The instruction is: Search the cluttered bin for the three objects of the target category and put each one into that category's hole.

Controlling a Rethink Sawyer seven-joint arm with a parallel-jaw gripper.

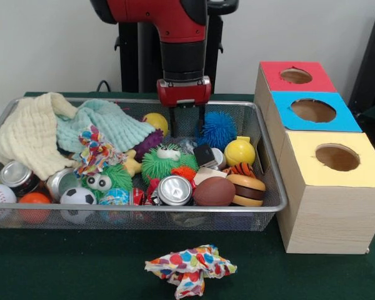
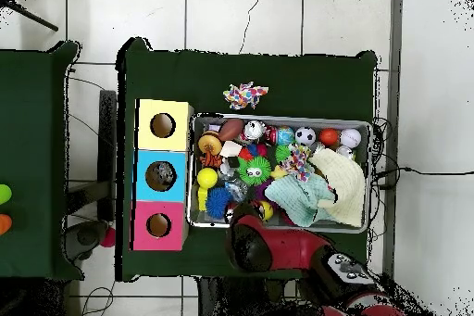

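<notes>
Red arm's gripper [image 1: 187, 120] hangs over the bin [image 1: 272, 187], fingers fully open and empty, beside a blue spiky ball [image 1: 219, 129].

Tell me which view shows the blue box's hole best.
The overhead view: it looks straight down into the hole, a full circle with something inside. The front view shows the hole as a slanted ellipse, its inside hidden.
</notes>
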